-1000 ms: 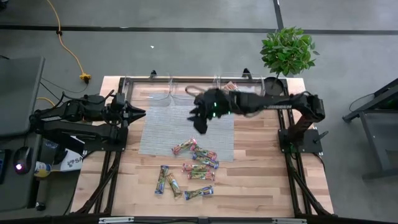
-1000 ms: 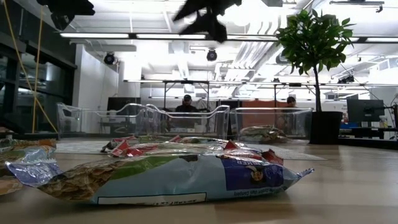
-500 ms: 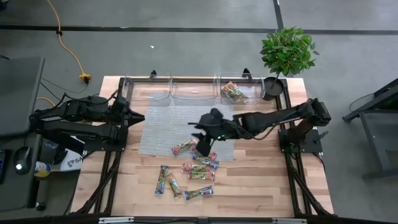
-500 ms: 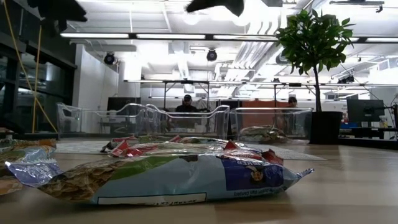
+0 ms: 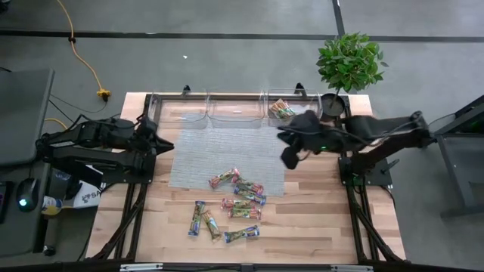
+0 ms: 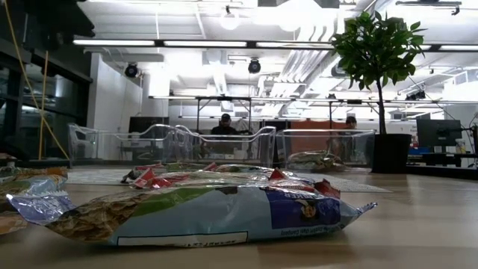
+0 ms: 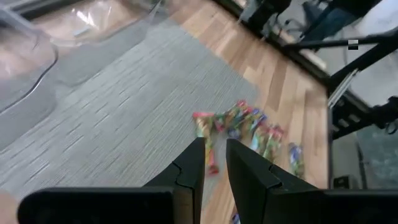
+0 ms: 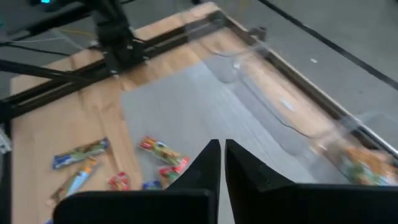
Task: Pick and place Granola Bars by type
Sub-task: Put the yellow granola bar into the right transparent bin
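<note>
The right hand (image 5: 289, 156), fingers closed with nothing seen between them, has been pulled back from the granola bars (image 5: 236, 198) scattered on the counter (image 5: 318, 204); no bar appears taken. The left hand (image 5: 161, 142), nearly closed, waits at the mat's edge.

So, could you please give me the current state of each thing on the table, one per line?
Right gripper: empty, fingers nearly shut, above the mat's right edge.
Left gripper: waiting at the table's left, narrow gap.
Loose granola bars: lying scattered.
Right bin: holds bars.
Middle bin: no bars visible.
Left bin: no bars visible.
</note>
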